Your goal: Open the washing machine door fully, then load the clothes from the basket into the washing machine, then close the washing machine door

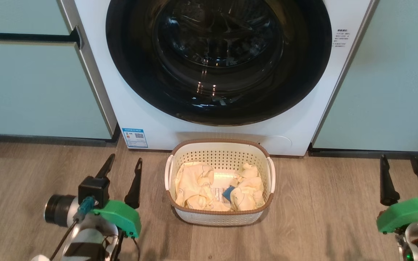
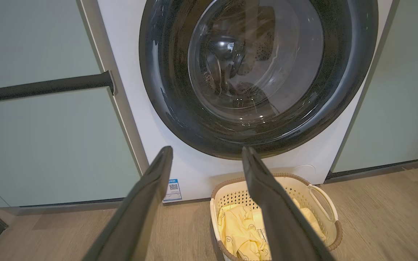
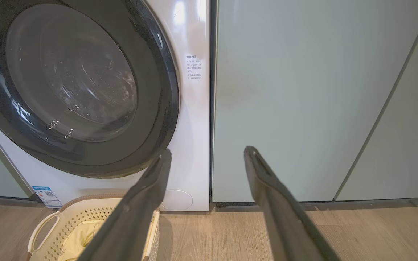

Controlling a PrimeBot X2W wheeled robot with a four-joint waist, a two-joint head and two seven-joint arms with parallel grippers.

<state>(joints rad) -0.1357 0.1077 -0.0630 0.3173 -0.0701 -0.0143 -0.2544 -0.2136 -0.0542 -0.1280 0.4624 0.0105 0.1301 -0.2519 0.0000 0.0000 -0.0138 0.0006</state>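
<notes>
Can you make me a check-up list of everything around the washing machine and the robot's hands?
Surface: wooden floor; the basket stands on it, just in front of the washing machine.
Job's things: washing machine door shut; pale yellow clothes lie in the basket.
Clutter: nothing seen.
Hands: left hand open and empty, to the basket's left; right hand open and empty, to its right.
Cables: a dark cable runs beside the left arm.
Surroundings: pale green cabinets on both sides of the machine; blue sticker at its lower left corner.
</notes>
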